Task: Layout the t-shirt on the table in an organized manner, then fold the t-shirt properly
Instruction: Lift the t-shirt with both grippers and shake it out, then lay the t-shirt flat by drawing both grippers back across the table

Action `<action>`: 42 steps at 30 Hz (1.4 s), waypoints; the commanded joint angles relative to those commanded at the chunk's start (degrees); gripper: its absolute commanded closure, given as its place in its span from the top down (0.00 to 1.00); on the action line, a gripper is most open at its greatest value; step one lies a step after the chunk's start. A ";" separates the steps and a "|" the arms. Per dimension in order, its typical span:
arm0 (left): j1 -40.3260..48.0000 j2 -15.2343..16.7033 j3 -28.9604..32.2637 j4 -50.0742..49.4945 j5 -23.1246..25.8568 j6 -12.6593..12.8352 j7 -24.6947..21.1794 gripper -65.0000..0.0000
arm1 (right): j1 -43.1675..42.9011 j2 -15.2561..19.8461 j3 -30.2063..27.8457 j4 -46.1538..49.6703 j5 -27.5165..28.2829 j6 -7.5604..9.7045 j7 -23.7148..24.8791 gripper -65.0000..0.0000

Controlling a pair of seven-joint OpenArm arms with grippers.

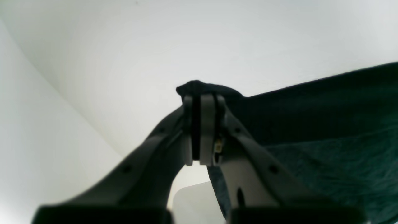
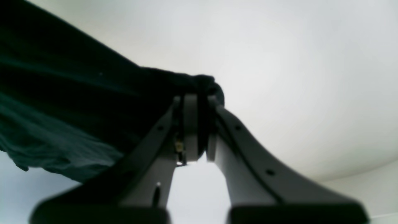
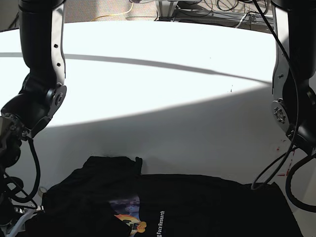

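Observation:
The black t-shirt [image 3: 197, 207] lies spread along the near edge of the white table [image 3: 158, 98], with a colourful print and white lettering facing up. In the left wrist view my left gripper [image 1: 202, 99] is shut on a bunched edge of the t-shirt [image 1: 326, 124], which stretches away to the right. In the right wrist view my right gripper [image 2: 196, 99] is shut on another bunched edge of the t-shirt [image 2: 62, 109], which stretches away to the left. My left gripper shows partly in the bottom left corner of the base view; my right gripper is out of that view.
The two arms stand at the table's sides, one on the left [image 3: 42, 94] and one on the right [image 3: 291, 98]. Small red marks [image 3: 282, 174] lie on the table near the right arm. Cables [image 3: 207, 7] lie beyond the far edge.

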 joint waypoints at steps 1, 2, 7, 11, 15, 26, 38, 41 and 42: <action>0.09 0.00 0.00 0.18 0.00 -0.09 0.53 0.00 | -0.18 0.00 0.00 0.00 0.00 0.00 0.00 0.00; 0.35 0.09 -0.09 0.26 -0.09 -0.18 0.97 0.00 | -0.26 0.00 0.00 0.00 0.00 0.00 0.00 0.00; 5.01 -0.09 -0.09 3.16 -0.18 -0.18 2.46 0.00 | -5.45 0.00 0.18 3.52 0.00 0.00 -1.05 0.00; 10.81 -0.26 -0.18 6.15 -0.35 -0.26 2.81 0.00 | -13.54 -0.18 0.26 9.41 0.09 0.00 -1.14 0.00; 17.67 -0.44 -0.18 9.41 -0.35 -0.26 3.25 0.00 | -21.63 -0.26 0.35 13.98 0.35 0.00 -1.14 0.00; 42.29 -0.79 -6.68 18.29 -0.53 -1.49 7.38 0.00 | -40.62 -2.99 8.35 17.41 0.62 0.00 -5.49 0.00; 63.47 -0.79 -14.59 20.04 -1.49 -3.21 7.91 0.00 | -59.96 -2.73 10.11 17.85 0.62 0.00 -5.49 0.00; 67.78 -0.79 -15.82 20.04 -1.85 -3.21 7.91 0.00 | -63.74 -2.99 10.02 17.76 0.62 0.00 -5.49 0.00; 68.84 -0.79 -15.91 19.96 -1.85 -3.21 7.74 0.00 | -64.44 -3.08 10.02 17.76 0.62 0.00 -5.49 0.00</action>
